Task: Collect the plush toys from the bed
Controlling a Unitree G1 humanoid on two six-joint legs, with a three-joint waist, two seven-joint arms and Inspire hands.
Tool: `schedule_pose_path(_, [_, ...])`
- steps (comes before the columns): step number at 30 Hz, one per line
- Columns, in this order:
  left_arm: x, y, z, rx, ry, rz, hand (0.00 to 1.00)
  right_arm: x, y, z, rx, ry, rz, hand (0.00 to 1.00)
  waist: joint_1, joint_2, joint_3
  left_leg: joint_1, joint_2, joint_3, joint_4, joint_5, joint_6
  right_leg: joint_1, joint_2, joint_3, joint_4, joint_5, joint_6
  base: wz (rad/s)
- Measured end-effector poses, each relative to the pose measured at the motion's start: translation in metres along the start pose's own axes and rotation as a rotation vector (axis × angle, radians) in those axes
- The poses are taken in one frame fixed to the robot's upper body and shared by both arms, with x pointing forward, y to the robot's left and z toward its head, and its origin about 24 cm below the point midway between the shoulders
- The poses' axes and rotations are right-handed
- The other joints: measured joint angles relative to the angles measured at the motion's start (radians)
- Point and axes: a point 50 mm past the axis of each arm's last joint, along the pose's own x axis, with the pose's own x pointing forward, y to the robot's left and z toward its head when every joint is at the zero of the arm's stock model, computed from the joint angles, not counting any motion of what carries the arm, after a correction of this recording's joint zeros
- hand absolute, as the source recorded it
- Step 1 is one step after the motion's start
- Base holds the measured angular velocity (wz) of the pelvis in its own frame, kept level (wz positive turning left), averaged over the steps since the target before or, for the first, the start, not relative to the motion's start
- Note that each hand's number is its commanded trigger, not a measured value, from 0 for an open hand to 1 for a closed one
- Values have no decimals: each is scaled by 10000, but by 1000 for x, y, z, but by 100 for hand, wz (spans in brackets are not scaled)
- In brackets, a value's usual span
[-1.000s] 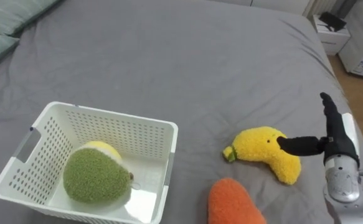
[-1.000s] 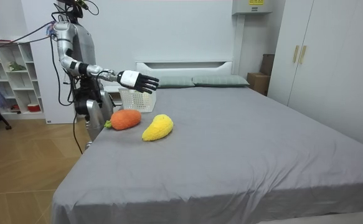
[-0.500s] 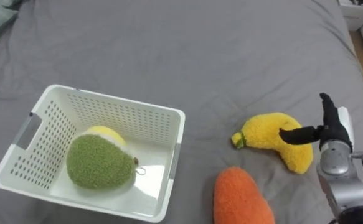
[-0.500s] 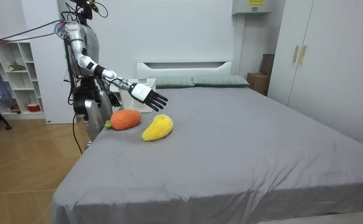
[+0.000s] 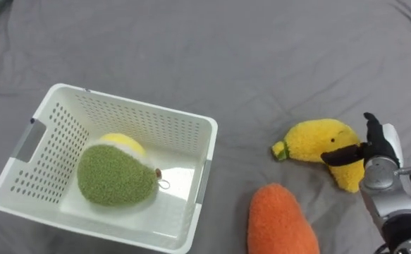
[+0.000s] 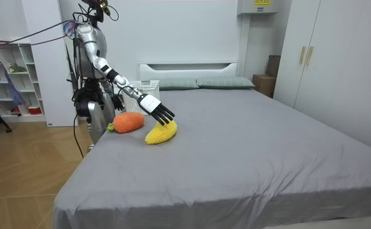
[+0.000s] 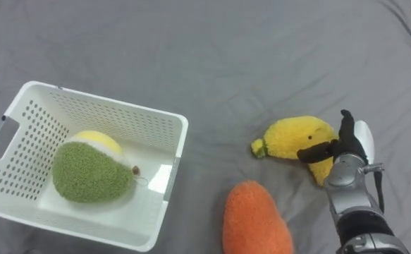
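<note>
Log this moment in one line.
right hand: open, at banana | carrot: on bed | avocado: in basket | phase: pre-grasp

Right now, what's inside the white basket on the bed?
One green plush toy with a yellow patch lies in the basket. Anything beneath the toy is covered and can't be seen.

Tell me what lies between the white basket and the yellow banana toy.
Only bare grey bedcover lies between the white basket and the yellow banana toy, in the left eye view.
</note>
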Motion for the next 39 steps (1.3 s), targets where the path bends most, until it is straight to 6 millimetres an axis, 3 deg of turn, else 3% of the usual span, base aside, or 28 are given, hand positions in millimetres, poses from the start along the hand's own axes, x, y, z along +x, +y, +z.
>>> schedule_pose_path(6, [2,0,8,-316,-210,-149,0,1,2,-7,-326,318,123,0,130,20,15,-274,-3,-98,26,81,-27,-252,-15,-125,24,1,-1,5])
schedule_pose_path(12, [3,-2,13,-523,-165,-413,0,5,-4,-5,-595,316,136,0,311,137,106,-370,-1,-166,19,145,-54,-342,-18,-167,44,8,-14,3])
schedule_pose_path(27, [5,-3,26,-432,-439,-476,0,5,-12,-16,-1227,619,96,0,475,146,108,-571,-8,-311,24,173,-67,-478,-23,-394,36,13,-22,2])
schedule_pose_path(28, [5,-3,26,-452,-438,-487,0,5,-12,-16,-1253,636,45,59,476,160,105,-608,-11,-327,43,173,-67,-489,-22,-406,27,15,-24,6])
schedule_pose_path(30, [6,-3,28,-462,-466,-479,0,5,-12,-18,-1320,695,-81,100,485,207,101,-627,-18,-373,49,173,-67,-488,-23,-435,29,16,-26,7])
schedule_pose_path(39, [7,-1,37,-461,-483,-346,0,9,-34,-17,-1517,724,-1337,100,518,557,66,-773,-38,-567,170,190,-88,-493,-31,-662,28,18,-29,6])
